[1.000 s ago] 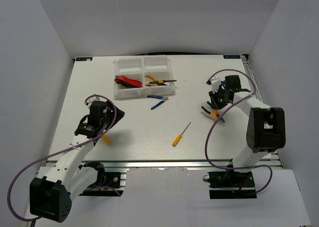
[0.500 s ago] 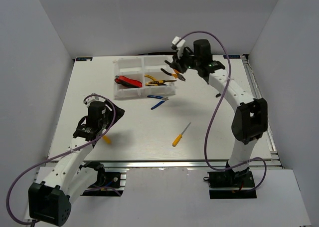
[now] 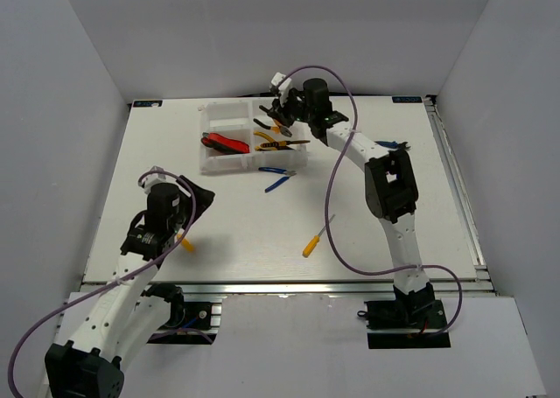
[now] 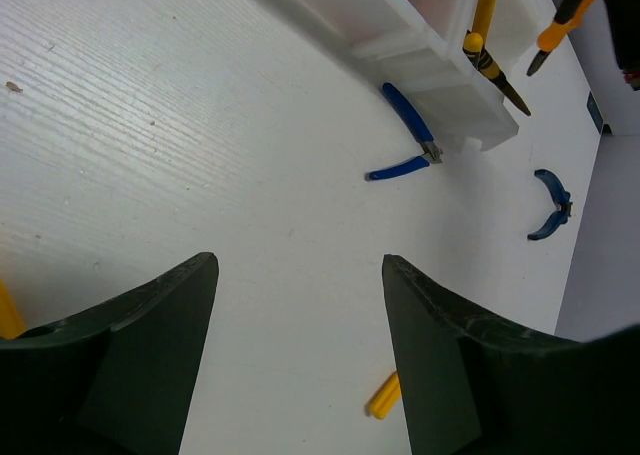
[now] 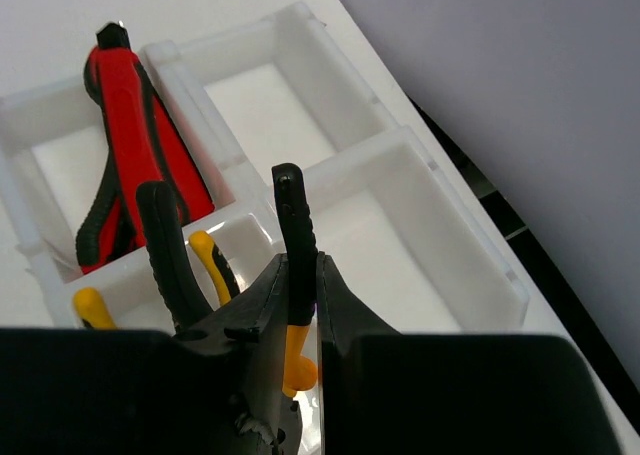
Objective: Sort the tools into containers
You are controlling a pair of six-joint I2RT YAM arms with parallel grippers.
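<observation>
while over tray — pliers (right gripper)

The tray is translucent white plastic; the table matt and finely grooved.

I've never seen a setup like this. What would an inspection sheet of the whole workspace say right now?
Surface: white table, finely ridged.
Job's things: white tray holds red cutters and yellow pliers. Loose on the table: blue pliers beside the tray, second blue pliers farther right, screwdriver, and a yellow handle partly under the left arm.
Clutter: nothing seen.
Grippers: left gripper open above the table; right gripper shut on orange-and-black pliers over the tray.
Cables: purple cables loop from both arms.
Surroundings: plain grey walls on three sides.
</observation>
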